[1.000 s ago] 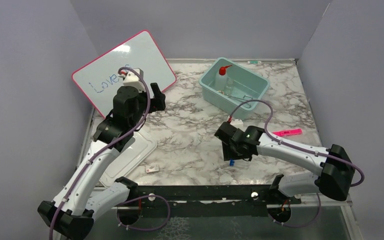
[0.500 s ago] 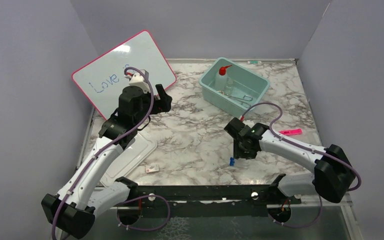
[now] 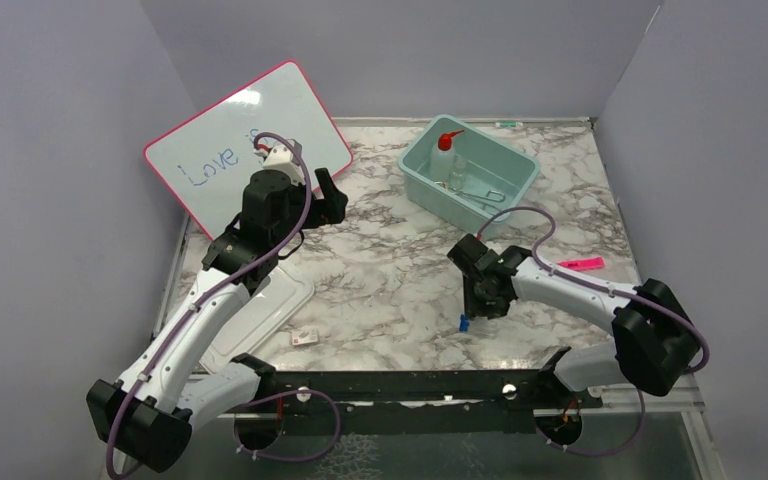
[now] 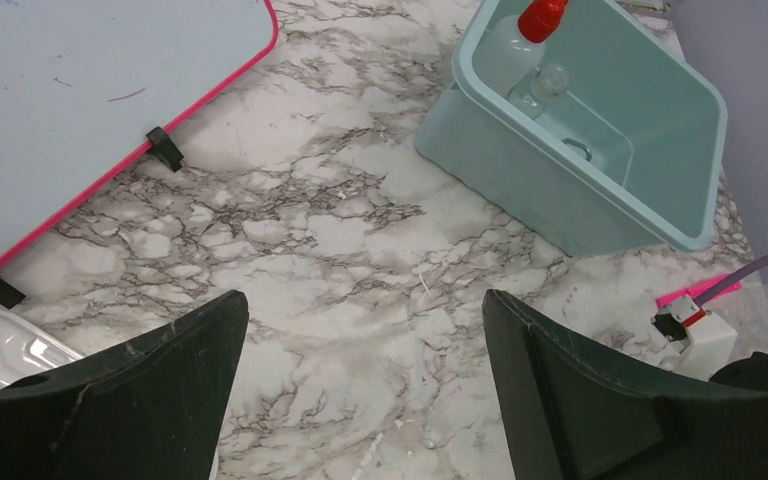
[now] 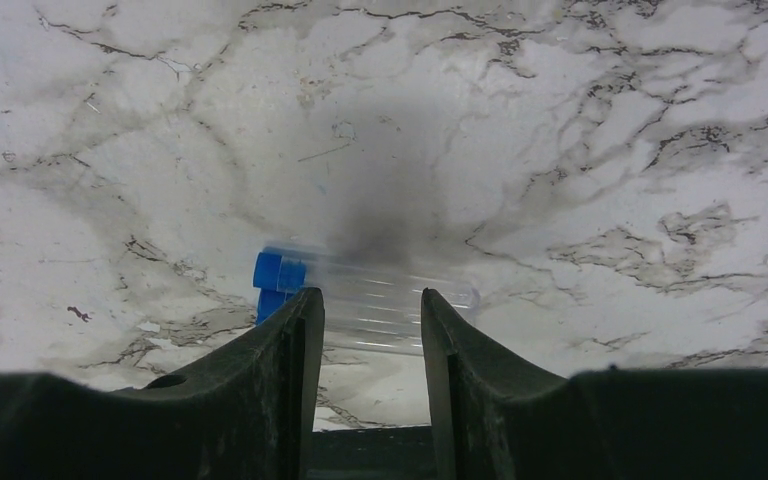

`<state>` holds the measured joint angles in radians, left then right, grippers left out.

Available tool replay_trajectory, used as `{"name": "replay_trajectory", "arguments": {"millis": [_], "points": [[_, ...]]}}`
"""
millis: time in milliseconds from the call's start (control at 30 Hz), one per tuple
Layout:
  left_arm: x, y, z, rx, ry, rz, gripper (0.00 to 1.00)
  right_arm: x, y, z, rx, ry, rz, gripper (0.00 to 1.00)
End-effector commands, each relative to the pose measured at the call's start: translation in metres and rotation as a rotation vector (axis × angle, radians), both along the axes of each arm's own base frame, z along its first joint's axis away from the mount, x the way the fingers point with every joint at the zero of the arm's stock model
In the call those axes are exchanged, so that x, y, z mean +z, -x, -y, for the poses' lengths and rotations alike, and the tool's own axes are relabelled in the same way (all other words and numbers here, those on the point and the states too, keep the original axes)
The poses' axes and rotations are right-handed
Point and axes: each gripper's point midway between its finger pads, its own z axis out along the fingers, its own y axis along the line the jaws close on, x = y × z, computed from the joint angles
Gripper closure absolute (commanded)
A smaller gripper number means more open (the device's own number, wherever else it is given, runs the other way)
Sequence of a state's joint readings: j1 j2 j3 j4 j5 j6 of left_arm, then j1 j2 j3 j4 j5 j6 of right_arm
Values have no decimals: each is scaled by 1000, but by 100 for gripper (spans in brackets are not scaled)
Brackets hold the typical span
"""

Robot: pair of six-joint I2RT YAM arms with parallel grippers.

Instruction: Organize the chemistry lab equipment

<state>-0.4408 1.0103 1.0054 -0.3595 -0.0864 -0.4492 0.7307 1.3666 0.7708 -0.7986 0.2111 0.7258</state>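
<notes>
While down near the front desk (image 3: 390, 290) edge, straddles blue-capped tube (image 5: 365, 283), right tool (image 5: 367, 310) half-spread; holds left tool (image 4: 363, 305) wide, aloft.

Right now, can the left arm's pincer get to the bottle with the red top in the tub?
Probably yes. The left pincer hangs open over the bare marble table. The open-topped tub lies ahead, and the bottle stands inside it. Nothing lies between them.
</notes>
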Motion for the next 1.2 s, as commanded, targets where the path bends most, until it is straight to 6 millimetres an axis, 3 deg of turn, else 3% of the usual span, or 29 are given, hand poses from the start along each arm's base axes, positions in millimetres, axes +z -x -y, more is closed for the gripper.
{"name": "replay_trajectory", "arguments": {"millis": [0,500,733,833,967,1167], "points": [[5,-1,8,-22,34,13,10,-7,-1,-3,37,-13,-13,55],[6,-2,8,-18,34,14,10,-17,-20,1,77,56,32,54],[3,-2,8,-18,33,9,10,-19,-40,-12,142,23,54,54],[3,-2,8,-20,34,7,10,-22,-45,-19,177,11,41,58],[0,-1,11,-35,37,3,10,-16,-56,-28,220,0,63,73],[-13,2,25,-100,77,-18,10,15,-94,-23,199,81,219,83]]}}
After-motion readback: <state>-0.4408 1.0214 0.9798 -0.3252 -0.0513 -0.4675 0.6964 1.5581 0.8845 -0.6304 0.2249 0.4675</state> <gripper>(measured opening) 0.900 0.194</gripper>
